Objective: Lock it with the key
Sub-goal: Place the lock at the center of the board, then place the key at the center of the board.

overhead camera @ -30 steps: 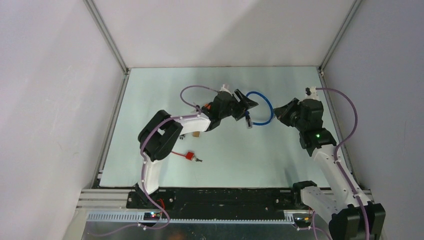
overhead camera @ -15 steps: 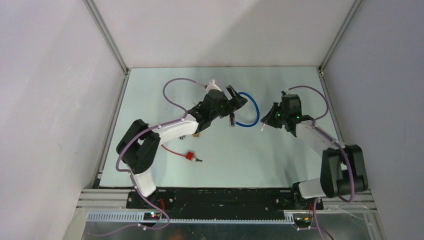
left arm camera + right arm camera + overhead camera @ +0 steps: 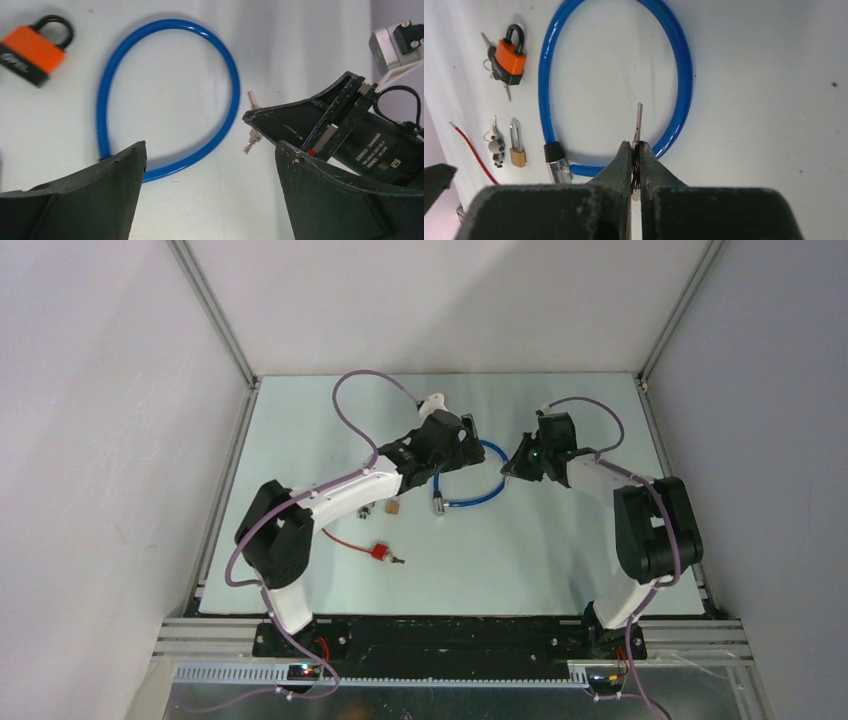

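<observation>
Blue is the thing to watch: the cable lock (image 3: pixel 681 90) lies in a flat loop on the pale table (image 3: pixel 774 75), between your two arms, with its silver barrel (image 3: pixel 555 162) and black collar at one end of the loop.

Your right gripper (image 3: pixel 635 147) has its fingers pressed together on the key (image 3: pixel 639 117). The blade sticks straight out past the fingertips. From the right wrist camera it lies across the inside of the loop, close to the blue curve. From the left wrist camera the same key shows just outside that curve, so you cannot tell from these views whether it touches the cable. The barrel sits off to one side of the blade, not in line with it.

Your left gripper (image 3: pixel 210 150) stands wide apart and holds nothing. One finger (image 3: pixel 115 185) is just beside the cable where it bends round, and the other is close under the right gripper.

Off to the side of the loop lie an orange padlock (image 3: pixel 510 57) with keys hanging from it, a small brass padlock (image 3: pixel 516 152) and a key ring (image 3: pixel 496 145) next to that — and a red wire (image 3: pixel 471 150) runs past them. In the overhead view these sit near your left arm's forearm, apart from the cable.
</observation>
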`<state>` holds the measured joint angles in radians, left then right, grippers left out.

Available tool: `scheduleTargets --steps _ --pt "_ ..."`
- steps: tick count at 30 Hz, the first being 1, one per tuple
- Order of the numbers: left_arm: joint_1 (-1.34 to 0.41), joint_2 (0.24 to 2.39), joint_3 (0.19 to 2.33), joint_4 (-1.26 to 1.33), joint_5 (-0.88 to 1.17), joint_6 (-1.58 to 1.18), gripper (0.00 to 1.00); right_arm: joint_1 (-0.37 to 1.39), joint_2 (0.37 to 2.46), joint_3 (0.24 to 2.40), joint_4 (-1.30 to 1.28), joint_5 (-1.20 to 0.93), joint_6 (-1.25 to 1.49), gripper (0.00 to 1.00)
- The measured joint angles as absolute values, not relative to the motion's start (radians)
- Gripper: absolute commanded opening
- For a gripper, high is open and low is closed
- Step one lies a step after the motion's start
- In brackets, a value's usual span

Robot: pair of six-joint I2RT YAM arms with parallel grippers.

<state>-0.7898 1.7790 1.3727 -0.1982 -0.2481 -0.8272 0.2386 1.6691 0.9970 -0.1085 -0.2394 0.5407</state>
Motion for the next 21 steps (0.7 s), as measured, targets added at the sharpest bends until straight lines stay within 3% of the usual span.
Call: scheduleTargets --steps 8,15,21 --pt "-0.79 1.61 1.272 -0.266 -0.391 -0.716 1.0 0.325 1.793 1.087 -0.105 -0.228 0.466 0.2" --pt "-0.79 1.339 1.089 -0.263 -0.533 -0.656 1.0 0.4 1.88 1.202 -0.155 -0.139 0.426 0.5" --pt "-0.789 1.116 0.854 -0.274 -0.655 -0.688 1.0 0.405 1.888 1.227 -0.221 -0.069 0.419 0.61"
